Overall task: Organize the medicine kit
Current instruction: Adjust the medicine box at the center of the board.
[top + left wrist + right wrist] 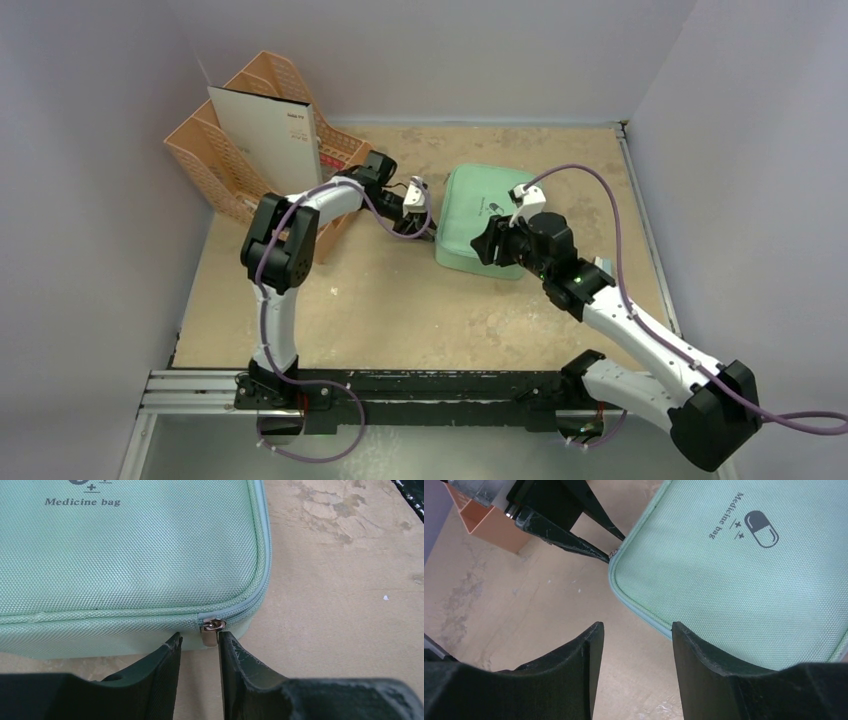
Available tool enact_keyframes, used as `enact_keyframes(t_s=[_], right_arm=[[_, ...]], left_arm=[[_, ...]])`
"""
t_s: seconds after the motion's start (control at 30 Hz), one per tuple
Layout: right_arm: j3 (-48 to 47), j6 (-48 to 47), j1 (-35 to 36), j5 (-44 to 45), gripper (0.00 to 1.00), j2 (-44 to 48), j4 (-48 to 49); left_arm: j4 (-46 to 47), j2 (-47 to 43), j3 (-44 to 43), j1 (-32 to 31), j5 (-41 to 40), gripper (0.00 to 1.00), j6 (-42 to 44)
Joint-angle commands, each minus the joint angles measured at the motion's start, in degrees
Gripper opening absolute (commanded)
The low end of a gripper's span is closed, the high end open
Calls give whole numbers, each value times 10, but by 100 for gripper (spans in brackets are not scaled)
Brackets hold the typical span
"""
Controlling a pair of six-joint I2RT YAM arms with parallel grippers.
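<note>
The medicine kit [478, 212] is a mint-green zippered case lying closed on the table, right of centre. It also shows in the left wrist view [125, 555] and in the right wrist view [744, 570], printed "Medicine bag" with a pill logo. My left gripper [428, 222] is low at the kit's left corner. Its jaws [200, 636] are open, with the metal zipper pull [210, 634] hanging between the tips, against the right finger. My right gripper [488, 246] is open and empty above the kit's near left edge [636, 626].
A peach plastic organizer [240, 150] holding a white sheet [265, 135] stands at the back left, just behind my left arm; its corner shows in the right wrist view [489, 522]. Grey walls close in the table on three sides.
</note>
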State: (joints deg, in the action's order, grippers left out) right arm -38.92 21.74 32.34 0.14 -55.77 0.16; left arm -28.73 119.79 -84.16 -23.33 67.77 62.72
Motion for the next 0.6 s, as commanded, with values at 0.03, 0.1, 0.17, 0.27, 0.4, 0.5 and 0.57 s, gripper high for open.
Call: enact_keyframes(t_s=[0.03, 0.1, 0.17, 0.27, 0.4, 0.5, 0.57], right_arm=[[-18, 62, 1, 14, 55, -13, -47], [-21, 87, 1, 16, 55, -13, -65], [-18, 88, 1, 13, 55, -9, -72], [-12, 93, 1, 22, 55, 0, -79], [2, 101, 1, 28, 55, 15, -80], [7, 110, 0, 32, 56, 17, -84], [2, 127, 1, 47, 61, 15, -102]], left_arm=[[57, -42, 27, -3, 13, 29, -67], [74, -58, 42, -3, 9, 24, -89], [86, -78, 59, -3, 5, 0, -102], [121, -106, 102, -6, -2, 0, -131], [165, -131, 144, -16, -20, 0, -174], [220, -142, 168, -24, -45, 0, -243], [235, -151, 177, -26, -69, 22, -272]])
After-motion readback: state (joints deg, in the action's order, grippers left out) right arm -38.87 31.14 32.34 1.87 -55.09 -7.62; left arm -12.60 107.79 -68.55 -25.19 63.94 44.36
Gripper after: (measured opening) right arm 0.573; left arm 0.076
